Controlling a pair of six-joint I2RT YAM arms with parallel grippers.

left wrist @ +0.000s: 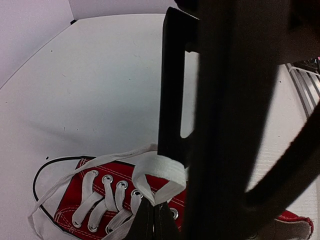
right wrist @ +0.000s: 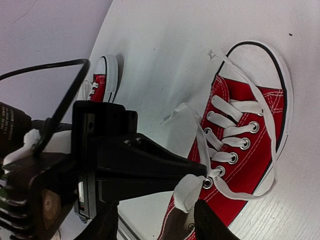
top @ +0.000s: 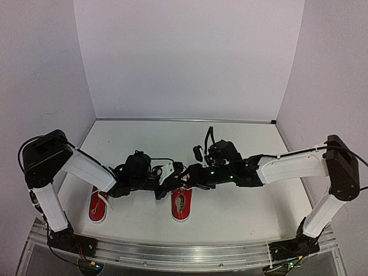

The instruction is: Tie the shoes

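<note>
With a first knot already formed, the white lace (left wrist: 157, 172) of the red canvas sneaker (top: 181, 204), lying right of the matching red sneaker (top: 98, 206), is pinched by the tightly closed left gripper (left wrist: 151, 212), while the right gripper (right wrist: 160, 227) is held parted and empty.

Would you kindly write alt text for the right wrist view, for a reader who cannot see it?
The left gripper reaches in from the left, pinching a white lace loop by the top eyelets of a red sneaker. The second sneaker peeks in beyond.
</note>
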